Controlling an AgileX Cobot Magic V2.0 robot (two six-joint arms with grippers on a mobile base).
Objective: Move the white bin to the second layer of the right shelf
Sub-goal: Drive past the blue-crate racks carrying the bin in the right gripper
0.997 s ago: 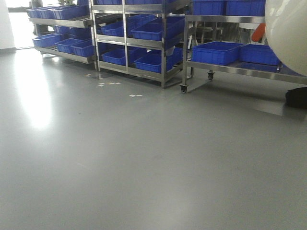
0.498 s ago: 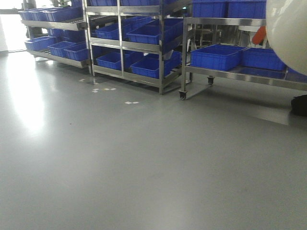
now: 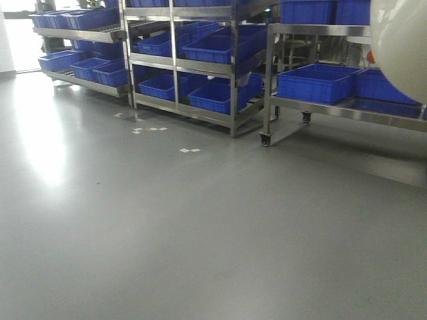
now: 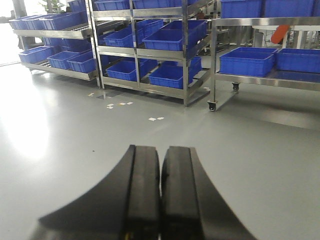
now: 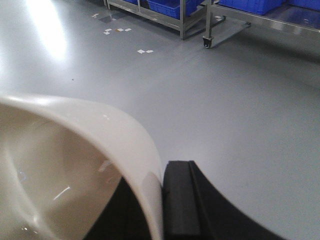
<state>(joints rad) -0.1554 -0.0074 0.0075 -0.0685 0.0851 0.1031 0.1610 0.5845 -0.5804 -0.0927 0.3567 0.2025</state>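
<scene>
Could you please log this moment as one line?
right tool: shut on white bin wall | left tool: shut, empty | bin: not yet shelved | blue crates: on racks ahead

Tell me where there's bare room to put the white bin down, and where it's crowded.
Freest: the grey floor before the racks, bare but for small white marks. The wheeled steel table shows a bare strip in front of its blue crates. Those racks are packed with crates on every visible level.

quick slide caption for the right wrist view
Right gripper shut on the rim of the white bin, held above grey floor, steel racks with blue crates ahead.
</scene>
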